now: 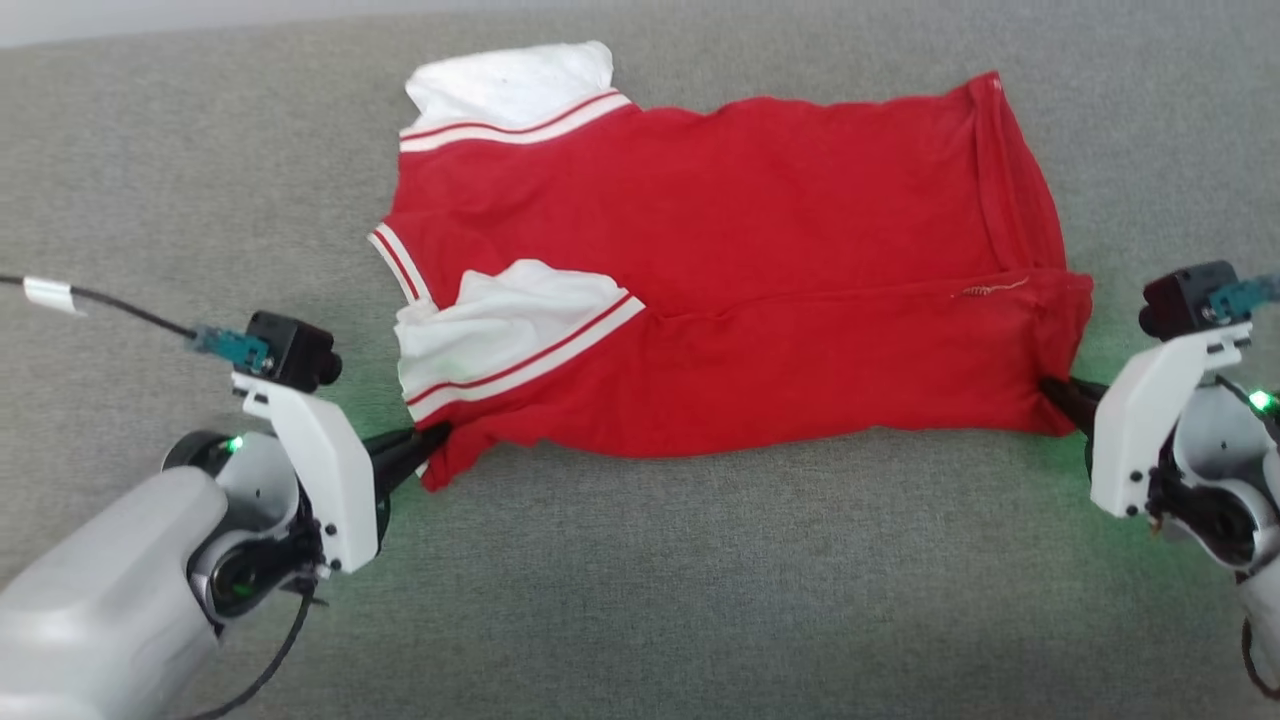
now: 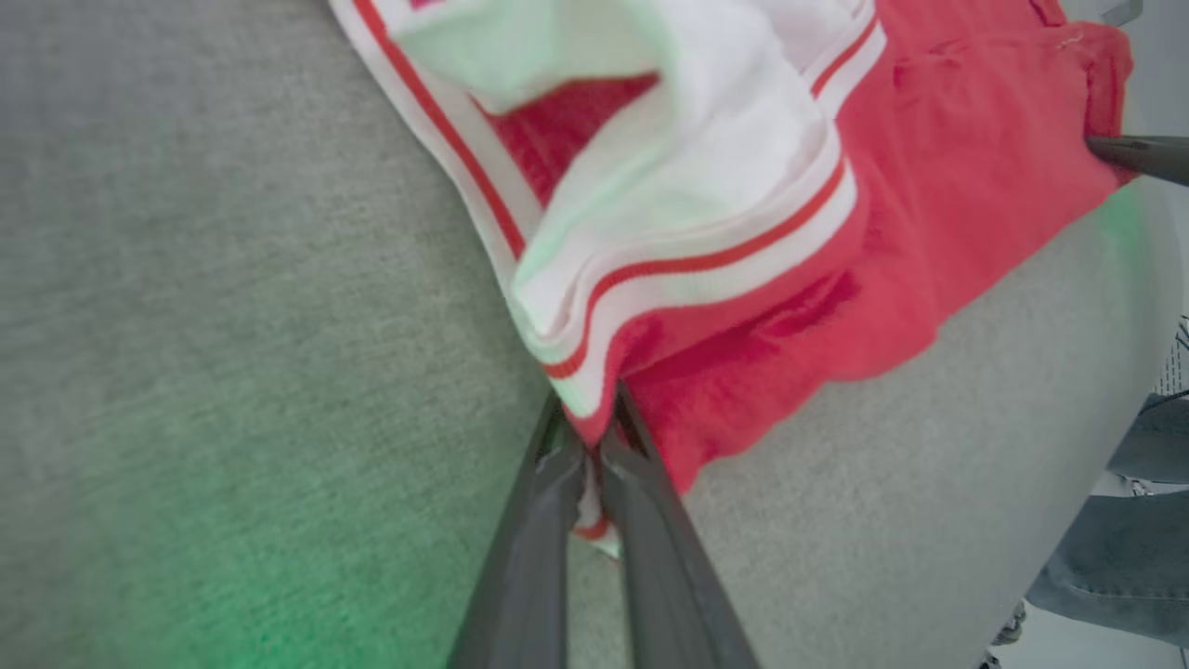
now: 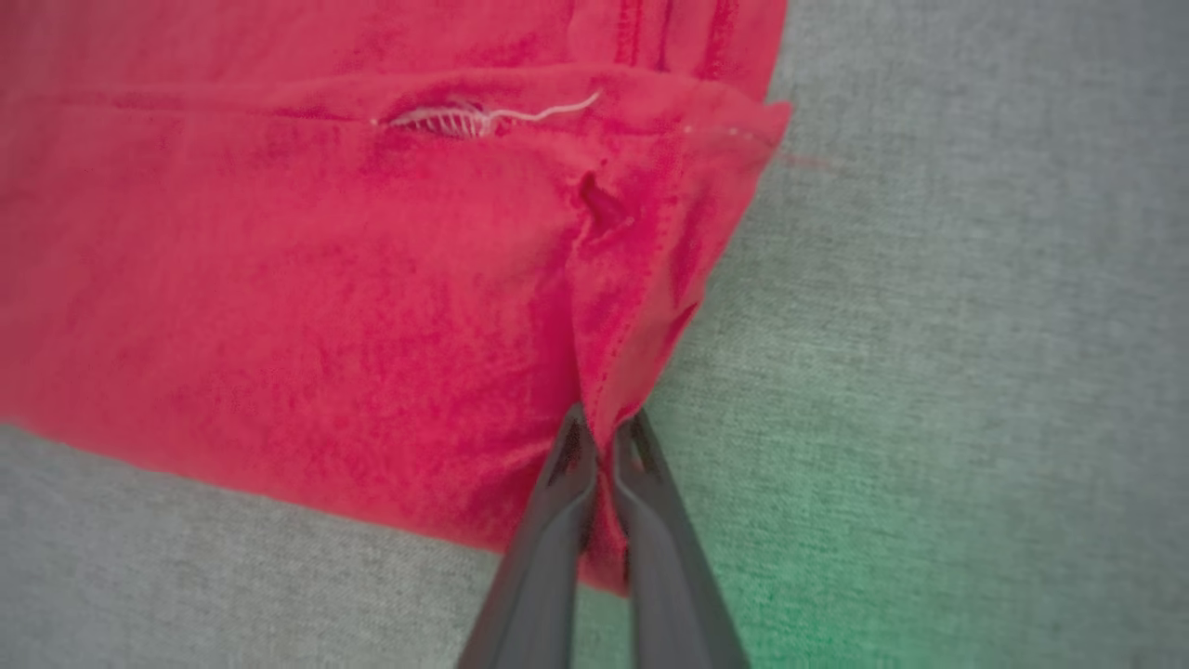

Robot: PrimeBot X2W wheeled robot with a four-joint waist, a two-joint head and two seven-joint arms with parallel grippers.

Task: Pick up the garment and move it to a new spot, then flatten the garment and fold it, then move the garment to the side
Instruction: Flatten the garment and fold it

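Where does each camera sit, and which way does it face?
Head view: on the head, facing forward and down at the garment; left tool and right tool show.
Left wrist view: left wrist, looking along its fingers, shut on a striped corner.
Right wrist view: right wrist, looking along its fingers, shut on a red corner.
Shared: the garment.

The left gripper (image 1: 438, 434) sits at the near left corner of the garment (image 1: 750, 300), its two dark fingers pressed together on the striped edge there. Its pale forearm (image 1: 100, 590) reaches in from below and to the left of the garment. The white wrist housing (image 1: 320, 470) is angled toward the cloth, with a green light lit beside it. The right gripper (image 1: 1052, 390) is at the garment's near right corner, its fingers likewise pinched on a fold of red fabric. The right wrist (image 1: 1150, 420) is just right of the garment and also glows green.
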